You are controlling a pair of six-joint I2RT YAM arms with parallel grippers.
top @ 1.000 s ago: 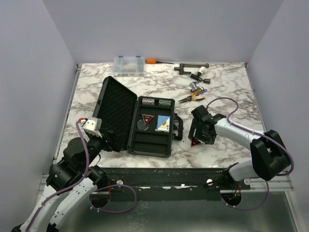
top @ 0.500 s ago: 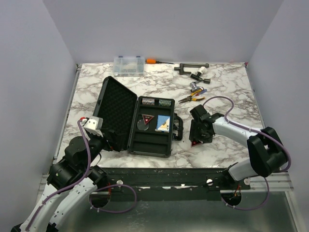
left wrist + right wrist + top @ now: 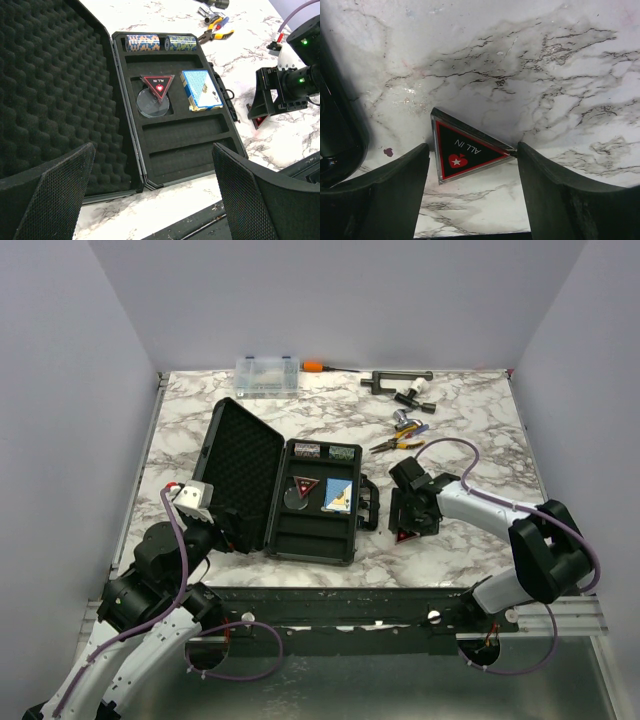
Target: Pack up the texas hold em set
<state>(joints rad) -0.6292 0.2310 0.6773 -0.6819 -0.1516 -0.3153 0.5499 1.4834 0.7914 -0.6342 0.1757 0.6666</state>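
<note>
Top external view first: white marble table (image 3: 480, 430) veined in grey, and on it the black hard briefcase (image 3: 310, 535) lies open, ahead of the left gripper (image 3: 152, 147) and just to the left of the right gripper (image 3: 408, 525).

Over to the left wrist. The lid (image 3: 50, 85) stands off to the gripper's left, lined in black egg-crate foam, all bumps and hollows. Straight ahead is the moulded tray (image 3: 185, 132), matt black, cut into rounded rectangular slots. The left jaws are spread as wide as they go, with nothing between the mesh-textured pads (image 3: 60, 195).

In the tray, a card deck (image 3: 201, 89) shows a blue patterned face with a small spade at one corner. Beside it a black triangle (image 3: 157, 85) edged in red reads "ALL IN" over a red heart, leaning on a clear round disc (image 3: 150, 104). At the far end sit two small patterned rolls, one blue and orange, the other green and blue.

Now the right wrist: jaws parted and straddling a second triangle (image 3: 465, 150) lying flat on the marble. It has a metallic rim, red border and black face, with "ALL IN" upside down above a red emblem bearing a white star. Its right corner meets the right finger (image 3: 555, 190); the left finger (image 3: 385, 190) sits just beside its edge.
</note>
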